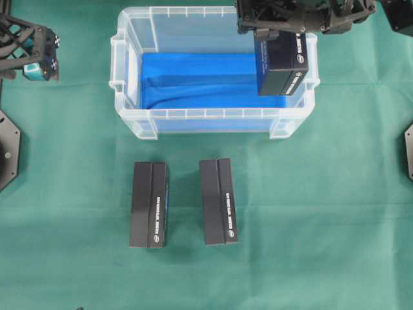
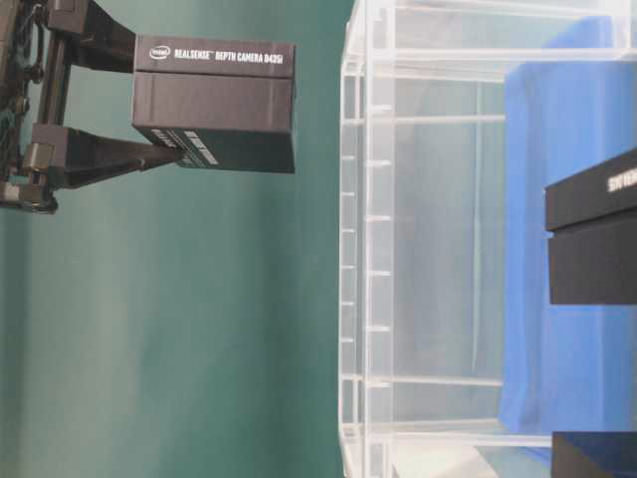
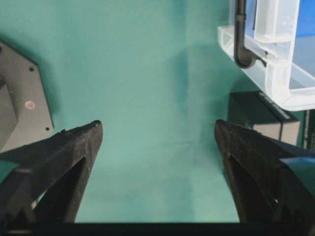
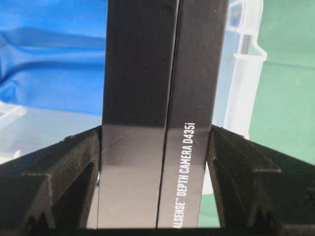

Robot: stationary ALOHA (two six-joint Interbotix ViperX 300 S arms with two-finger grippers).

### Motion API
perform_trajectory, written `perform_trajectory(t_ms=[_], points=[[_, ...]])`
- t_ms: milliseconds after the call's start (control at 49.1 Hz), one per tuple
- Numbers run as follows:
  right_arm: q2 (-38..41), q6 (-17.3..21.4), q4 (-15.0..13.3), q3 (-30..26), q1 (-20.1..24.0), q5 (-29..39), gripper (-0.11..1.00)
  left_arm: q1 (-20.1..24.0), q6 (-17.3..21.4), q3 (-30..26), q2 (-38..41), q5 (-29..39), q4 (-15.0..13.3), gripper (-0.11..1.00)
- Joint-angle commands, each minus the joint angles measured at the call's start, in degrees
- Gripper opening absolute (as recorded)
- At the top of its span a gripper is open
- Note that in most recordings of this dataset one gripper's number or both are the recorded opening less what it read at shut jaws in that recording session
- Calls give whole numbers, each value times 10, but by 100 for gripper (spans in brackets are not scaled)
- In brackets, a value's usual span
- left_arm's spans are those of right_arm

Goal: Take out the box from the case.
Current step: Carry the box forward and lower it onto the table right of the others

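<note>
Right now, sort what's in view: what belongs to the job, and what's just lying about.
Job:
- case
- box, held in the right gripper above the case

Lying about:
- two black boxes on the cloth, left and right
- left gripper, jaws open, empty

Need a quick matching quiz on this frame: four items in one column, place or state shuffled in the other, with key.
Items:
1. held box
2. left gripper
3. blue cloth
4. two boxes

Place or state:
A. open, over bare green table cover
B. lying side by side on the table in front of the case
C. clamped between the right gripper's fingers, above the case's right end
D. lining the floor of the case

Pairs: 1-C, 2-A, 3-D, 4-B
</note>
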Motion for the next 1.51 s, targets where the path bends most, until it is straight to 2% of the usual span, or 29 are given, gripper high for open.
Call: perform_trajectory(t_ms=[0, 550, 855, 957, 1099, 1303, 1486], points=[[-19, -1, -4, -18, 4, -2, 67, -3, -2, -11, -2, -1, 0, 99], [-19, -1, -8, -18, 11, 6, 67, -7, -4, -10, -2, 2, 1, 99], [-19, 5, -9, -18, 39, 17, 67, -11, -8, -10, -2, 4, 0, 99], [-20, 21, -12, -18, 59, 18, 67, -11, -8, -10, -2, 3, 0, 99], [-19, 53, -38, -18, 105, 33, 67, -12, -10, -10, -2, 4, 0, 99], [-18, 101, -59, -18, 165, 74, 67, -12, -13, -10, -2, 4, 0, 99], [-16, 152, -67, -18, 218, 91, 67, -11, -14, -10, -2, 4, 0, 99]])
